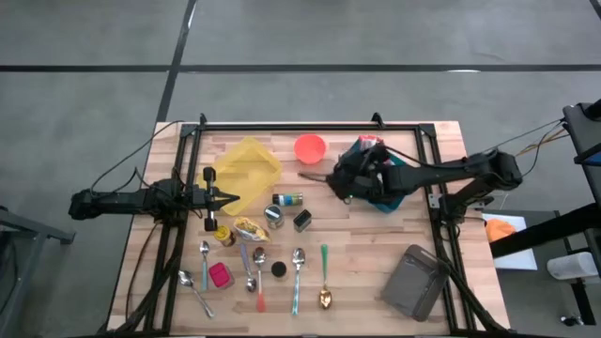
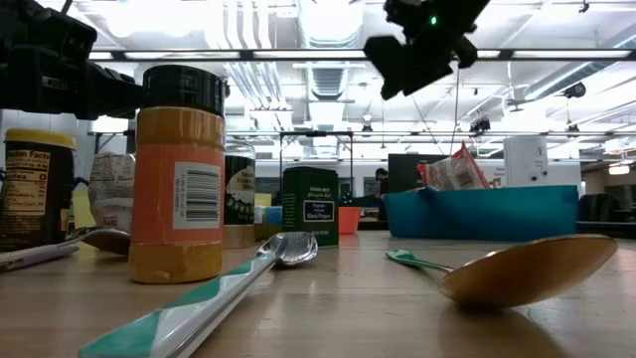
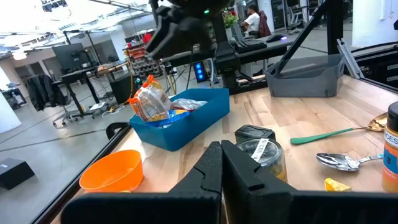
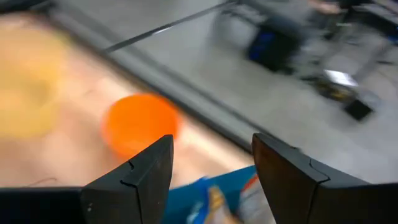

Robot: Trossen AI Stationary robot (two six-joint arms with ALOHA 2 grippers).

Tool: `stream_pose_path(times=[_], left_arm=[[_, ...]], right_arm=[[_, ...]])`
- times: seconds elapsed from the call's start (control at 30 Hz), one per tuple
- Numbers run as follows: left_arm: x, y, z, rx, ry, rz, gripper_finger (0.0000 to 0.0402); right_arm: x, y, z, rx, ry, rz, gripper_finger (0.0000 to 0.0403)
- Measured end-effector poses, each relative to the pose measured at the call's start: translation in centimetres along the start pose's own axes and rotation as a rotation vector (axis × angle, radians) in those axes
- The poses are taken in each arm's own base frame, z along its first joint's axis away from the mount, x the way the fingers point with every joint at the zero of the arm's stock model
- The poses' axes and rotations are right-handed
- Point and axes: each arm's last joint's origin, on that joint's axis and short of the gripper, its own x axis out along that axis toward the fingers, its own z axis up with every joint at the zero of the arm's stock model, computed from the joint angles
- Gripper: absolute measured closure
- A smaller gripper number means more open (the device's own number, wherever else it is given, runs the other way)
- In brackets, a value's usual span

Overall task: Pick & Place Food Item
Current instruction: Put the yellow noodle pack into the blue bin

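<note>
A blue bin (image 1: 387, 201) stands at the table's far right with snack packets (image 3: 149, 102) in it. An orange bowl (image 1: 310, 147) sits to its left, near the far edge. My right gripper (image 4: 211, 168) is open and hangs in the air above the bin's left end, slanting down toward the bowl (image 4: 140, 124), with nothing between its fingers. In the low view the right gripper (image 2: 417, 50) stands well above the bin (image 2: 487, 214). My left gripper (image 3: 221, 162) is shut, level and holding nothing at the table's left (image 1: 225, 199).
A yellow see-through tray (image 1: 246, 164) lies far left of centre. Small jars (image 1: 286, 199), a yellow-orange spice bottle (image 2: 179, 179), a small yellow packet (image 1: 249, 228) and several spoons (image 1: 297, 263) fill the middle and near side. A grey bin (image 1: 413, 282) sits near right. A black frame (image 1: 310, 127) rims the table.
</note>
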Motion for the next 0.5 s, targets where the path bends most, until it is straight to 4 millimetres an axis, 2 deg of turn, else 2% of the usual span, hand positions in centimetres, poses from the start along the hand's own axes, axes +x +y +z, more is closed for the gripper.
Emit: stream_pose_path(times=[0.2,0.33,0.43,0.5], left_arm=[[0.0,0.0,0.0,0.000,0.000,0.000,0.0401],[0.0,0.0,0.0,0.000,0.000,0.000,0.0401],[0.0,0.0,0.0,0.000,0.000,0.000,0.0401],[0.0,0.0,0.0,0.000,0.000,0.000,0.0401]], right_arm=[[-2.7,1.7,-0.1,-0.114,0.034,0.215,0.0186],[-4.2,2.8,-0.7,-0.255,0.042,0.401,0.0186],[-5.7,4.0,-1.0,-0.362,-0.052,0.663,0.0186],[-6.5,4.4,-1.5,-0.415,-0.173,0.761,0.0186]])
